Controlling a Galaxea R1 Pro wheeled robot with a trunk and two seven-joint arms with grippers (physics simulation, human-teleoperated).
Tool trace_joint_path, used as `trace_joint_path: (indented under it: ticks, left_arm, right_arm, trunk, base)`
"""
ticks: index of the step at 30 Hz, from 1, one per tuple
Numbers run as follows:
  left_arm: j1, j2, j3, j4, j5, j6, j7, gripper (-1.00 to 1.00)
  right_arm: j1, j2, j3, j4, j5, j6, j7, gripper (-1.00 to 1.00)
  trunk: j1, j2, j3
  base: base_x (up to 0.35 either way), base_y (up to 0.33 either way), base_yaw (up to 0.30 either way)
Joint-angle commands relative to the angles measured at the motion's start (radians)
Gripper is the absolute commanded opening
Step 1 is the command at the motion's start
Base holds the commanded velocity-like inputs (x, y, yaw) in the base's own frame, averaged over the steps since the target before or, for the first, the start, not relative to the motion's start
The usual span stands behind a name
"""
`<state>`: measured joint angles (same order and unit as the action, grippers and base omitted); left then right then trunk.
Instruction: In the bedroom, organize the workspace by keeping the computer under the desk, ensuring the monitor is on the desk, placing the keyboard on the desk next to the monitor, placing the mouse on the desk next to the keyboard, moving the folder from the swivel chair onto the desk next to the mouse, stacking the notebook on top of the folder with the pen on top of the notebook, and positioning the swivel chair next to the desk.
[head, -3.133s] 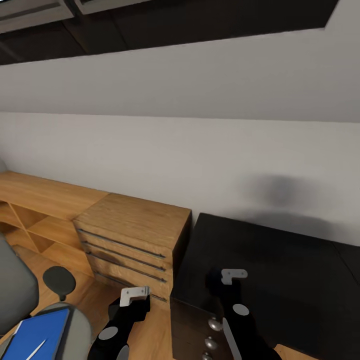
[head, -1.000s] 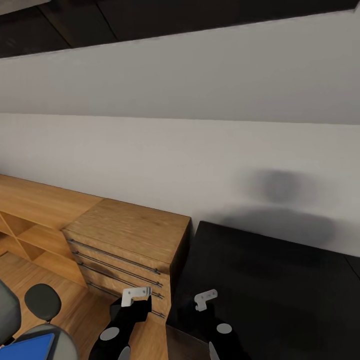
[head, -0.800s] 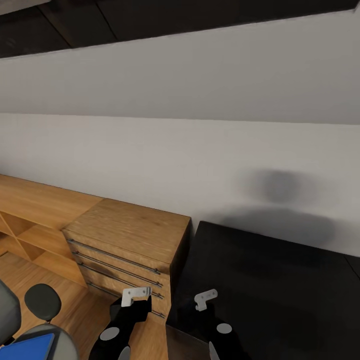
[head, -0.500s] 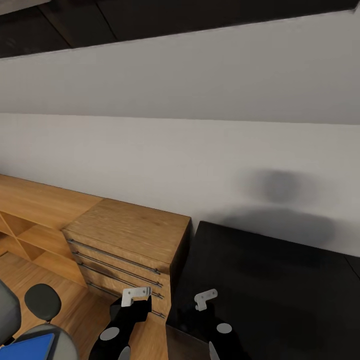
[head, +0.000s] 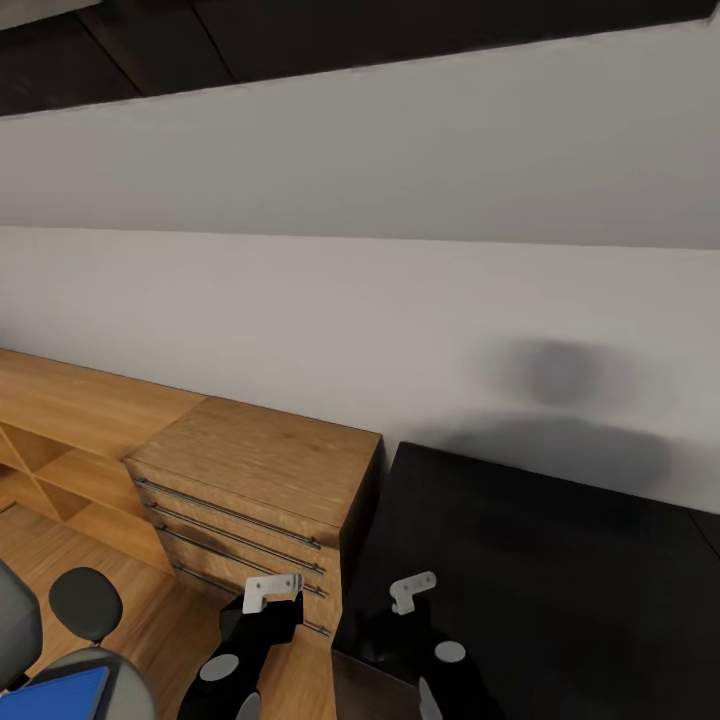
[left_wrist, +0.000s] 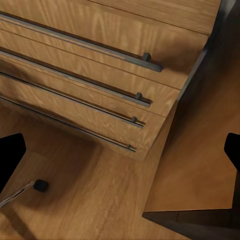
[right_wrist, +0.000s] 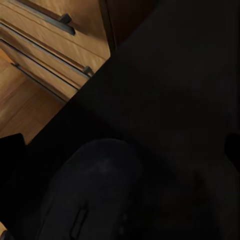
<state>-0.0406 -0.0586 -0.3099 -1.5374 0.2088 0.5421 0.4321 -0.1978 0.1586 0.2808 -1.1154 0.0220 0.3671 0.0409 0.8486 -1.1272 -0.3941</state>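
1. Change is slight: the right gripper (head: 413, 591) sits a touch higher over the desk's (head: 560, 560) near corner than half a second ago; everything else matches.
2. The left gripper (head: 272, 590) hovers beside the desk, before the wooden drawers (head: 250, 480). The folder (head: 60, 695) lies on the swivel chair (head: 85, 605), well apart from the desk.
3. The right wrist view adds a dark mouse (right_wrist: 95, 195) on the desk, below spread fingers (right_wrist: 10, 150).
4. The left wrist view shows fingers (left_wrist: 10, 157) spread above the floor (left_wrist: 100, 200).
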Motion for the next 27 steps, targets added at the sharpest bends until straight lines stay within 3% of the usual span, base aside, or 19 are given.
trace_joint_path:
  ticks: [1, 16, 27]
  left_arm:
    - [-0.001, 0.000, -0.002, -0.001, 0.011, 0.002, 0.010, 1.00]
    - [-0.001, 0.000, -0.001, -0.001, 0.011, 0.002, 0.010, 1.00]
    - [-0.001, 0.000, -0.001, -0.001, 0.012, 0.002, 0.010, 1.00]
  right_arm:
    - [-0.001, 0.000, -0.001, -0.005, 0.003, 0.006, 0.004, 1.00]
    - [0.000, -0.003, -0.005, -0.036, -0.002, 0.006, 0.008, 1.00]
    - [0.000, -0.001, -0.003, -0.036, -0.002, 0.007, 0.007, 1.00]
  trunk:
    - [0.000, -0.001, -0.001]
    - [0.000, -0.001, -0.001]
    - [0.000, -0.001, -0.001]
  base:
    - [-0.008, 0.000, 0.000]
    - [-0.280, 0.003, 0.000]
    - [-0.334, 0.104, 0.000]
